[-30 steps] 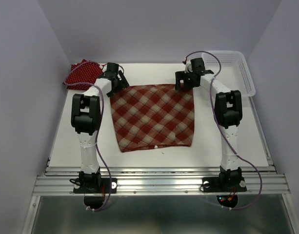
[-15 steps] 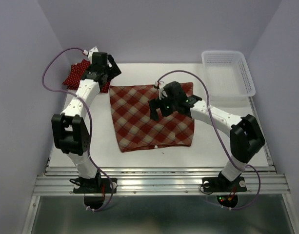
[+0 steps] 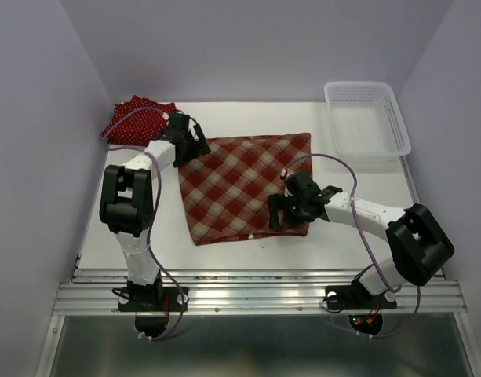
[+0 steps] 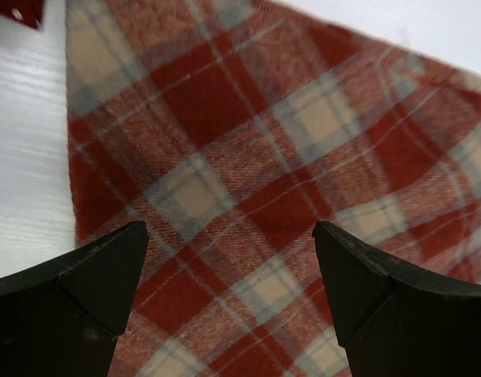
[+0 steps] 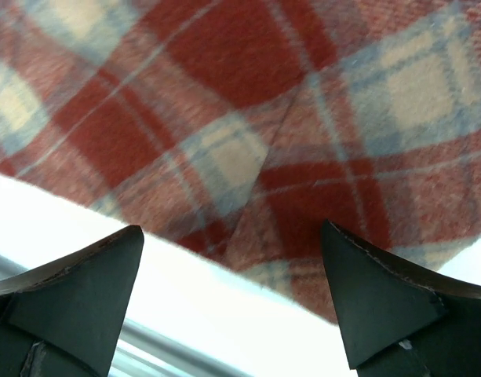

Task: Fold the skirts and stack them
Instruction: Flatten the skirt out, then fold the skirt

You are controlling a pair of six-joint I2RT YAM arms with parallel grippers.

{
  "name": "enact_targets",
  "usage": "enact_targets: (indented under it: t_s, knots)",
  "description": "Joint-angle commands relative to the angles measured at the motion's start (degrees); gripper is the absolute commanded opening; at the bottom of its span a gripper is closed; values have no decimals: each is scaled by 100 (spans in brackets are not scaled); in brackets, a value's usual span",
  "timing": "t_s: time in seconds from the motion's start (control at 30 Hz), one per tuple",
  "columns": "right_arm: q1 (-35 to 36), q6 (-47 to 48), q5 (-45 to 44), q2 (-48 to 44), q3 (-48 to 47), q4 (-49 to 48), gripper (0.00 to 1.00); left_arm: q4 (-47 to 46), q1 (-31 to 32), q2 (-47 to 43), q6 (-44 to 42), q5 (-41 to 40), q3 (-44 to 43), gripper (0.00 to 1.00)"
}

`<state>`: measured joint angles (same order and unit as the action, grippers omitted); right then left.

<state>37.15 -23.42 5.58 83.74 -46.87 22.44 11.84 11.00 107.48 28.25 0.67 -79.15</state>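
The red-and-cream plaid skirt [image 3: 244,184] lies flat in the middle of the white table. It fills the left wrist view [image 4: 256,157] and the right wrist view [image 5: 264,102]. A dark red polka-dot skirt [image 3: 134,119] is bunched at the far left corner. My left gripper [image 3: 194,146] is open and empty, just above the plaid skirt's far left corner. My right gripper [image 3: 281,210] is open and empty, over the plaid skirt's near right hem. Only one polka-dot pile shows.
A white mesh plastic basket [image 3: 368,118] stands at the far right corner. The table's near edge is a metal rail [image 3: 256,287]. Purple walls close in on the left, the right and the back.
My left gripper is back at the plaid skirt's far left corner. My right gripper moved from the far right corner across the skirt to its near right hem.
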Motion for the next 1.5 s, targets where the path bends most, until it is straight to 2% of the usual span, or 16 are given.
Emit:
enact_targets:
  t_s: [0.0, 0.23, 0.3, 0.43, 0.53, 0.57, 0.67, 0.73, 0.87, 0.97, 1.1, 1.2, 1.3, 1.47]
  knots:
    - [-110, -225, -813, 318, -15, -380, 100, -208, 42, 98, -74, 48, 242, 99]
    - [-972, 522, -277, 950, -331, -705, 100, -436, 200, 536, 58, 381, 620, 99]
    - [-1278, 828, -103, 1161, -489, -741, 100, -262, 357, 598, 137, 251, 638, 99]
    - [-1929, 1339, 197, 1714, -1025, -741, 100, 187, 455, 55, 514, 188, 1146, 99]
    - [-2264, 1647, 732, 2127, -1622, -741, 100, 197, 542, -489, 1050, 460, 2042, 99]
    - [-2264, 1752, 803, 2311, -1980, -680, 100, 153, 726, -726, 1295, 626, 2479, 99]
    - [-2264, 2007, 1119, 2515, -2684, -232, 100, 91, 1078, -1018, 1560, 707, 3027, 99]
    - [-2264, 2104, 1489, 2385, -3064, -47, 100, 117, 1237, -1272, 1719, 742, 3055, 99]
    - [-1721, 2272, 1069, 1647, -2925, -2, 100, 582, 1299, -1747, 1807, -4, 2529, 99]
    - [-1202, 2272, 752, 1050, -2644, 6, 100, 1074, 1308, -2011, 1807, -663, 1801, 99]
    - [-403, 1983, 94, 424, -2125, -29, 100, 1479, 1142, -2432, 2044, -1506, 1789, 99]
    - [-51, 1719, 5, 73, -1642, -64, 100, 1462, 826, -2583, 2141, -1526, 2069, 99]
    - [459, 1683, -365, -42, -1378, 59, 100, 990, 316, -2723, 2062, -1342, 2448, 99]
    - [1074, 1884, -813, -95, -1228, 287, 100, 531, -291, -2399, 1790, -1113, 2484, 99]
